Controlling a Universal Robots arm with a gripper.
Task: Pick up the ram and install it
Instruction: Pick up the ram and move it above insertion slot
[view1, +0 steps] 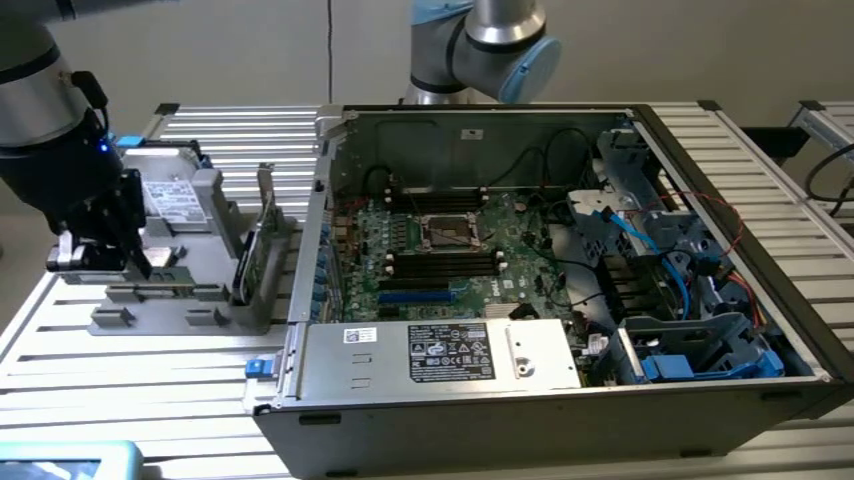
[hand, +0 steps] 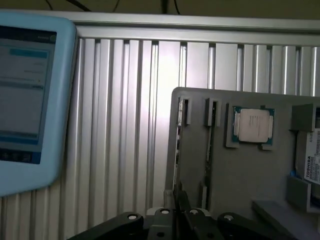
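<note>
Ram (hand: 176, 150): where, and looking like what?

— Held on edge in the gripper, clear above the grey tray (hand: 225, 190). Seen edge-on from the wrist, so no more than a thin pale sliver, running straight into the gripper (hand: 179, 199).

Gripper clenched or released?

— Clenched on the ram, by the look of it. Two dark fingers (hand: 186, 201) pressed close against the sliver, one on either side.

Anything else from the wrist?

— Square silvery processor (hand: 252, 125) seated in its own pocket of the tray, to the right of the ram. Hard drive (hand: 310, 162) with a printed label, cut off at the frame's edge. Pale blue tablet (hand: 25, 100) near the tray but apart from it, over the slatted table (hand: 125, 125).

And from outside?

— Arm (view1: 54, 130) reaching down over the tray at the exterior view's left. Open computer case (view1: 721, 200) at the exterior view's right, beside the tray but apart from it. Motherboard (view1: 441, 250) lying bare inside, with blue cables (view1: 617, 235) next to it. Upright card (view1: 264, 240) standing at the tray's end nearest the case.

Hard to make out?

— Colour and chips of the ram, given the edge-on angle. Lower edge clear of the slot. Fingertips from outside, lost where dark arm meets grey tray.
</note>
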